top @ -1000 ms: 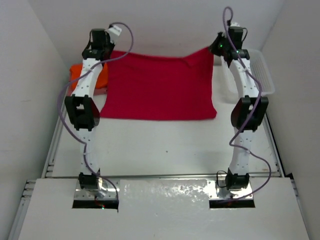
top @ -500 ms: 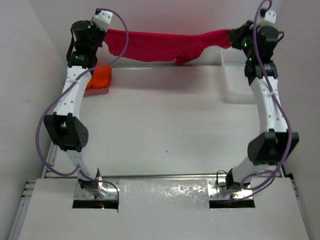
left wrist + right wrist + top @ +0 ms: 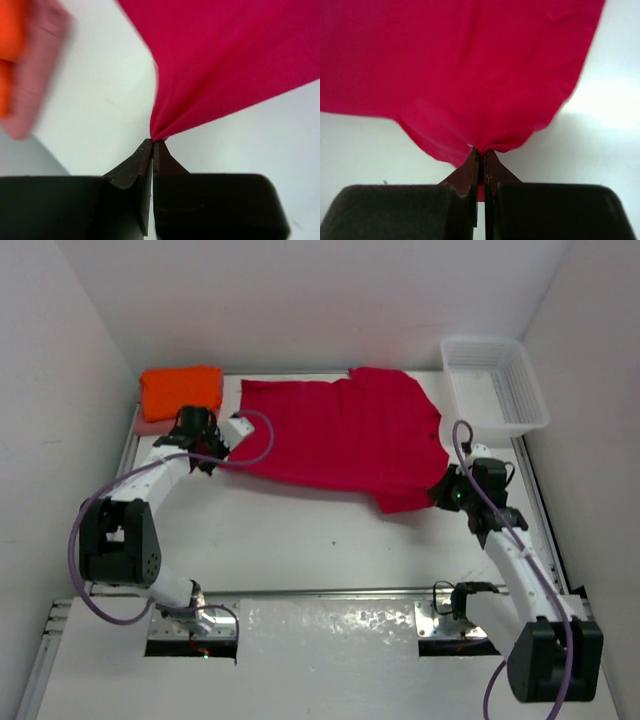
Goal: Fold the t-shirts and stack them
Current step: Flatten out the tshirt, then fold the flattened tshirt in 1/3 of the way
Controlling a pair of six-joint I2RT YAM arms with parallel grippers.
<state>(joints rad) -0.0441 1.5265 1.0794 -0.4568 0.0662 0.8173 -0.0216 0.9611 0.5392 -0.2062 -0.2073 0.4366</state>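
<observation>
Both arms are being held low and extended forward — the left gripper (image 3: 152, 142) is being clamped on the near-left corner of the crimson t-shirt (image 3: 340, 435), the right gripper (image 3: 481, 151) on its near-right edge, jaws pressed together at the tips.

Top view: bright, even, diffuse light from overhead; the white walls (image 3: 300, 300) and table (image 3: 330, 540) sit close to overexposure, low contrast. Shadows are soft and short, a faint band along the near hem of the crimson t-shirt (image 3: 340, 435). Patchy glare on the glossy panel (image 3: 330, 620) at the near edge. Slight overall softness; the mesh of the basket (image 3: 495, 380) is barely resolved. Left wrist view: orange t-shirt (image 3: 10, 50) and pink t-shirt (image 3: 37, 75) are smeared at the left edge, outlines blurred; left gripper (image 3: 152, 144) is a near-black, underexposed mass. Right wrist view: right gripper (image 3: 481, 152) is equally dark; the table washes out to white at right; the shirt's right edge is blurred; saturated red hides the weave.
</observation>
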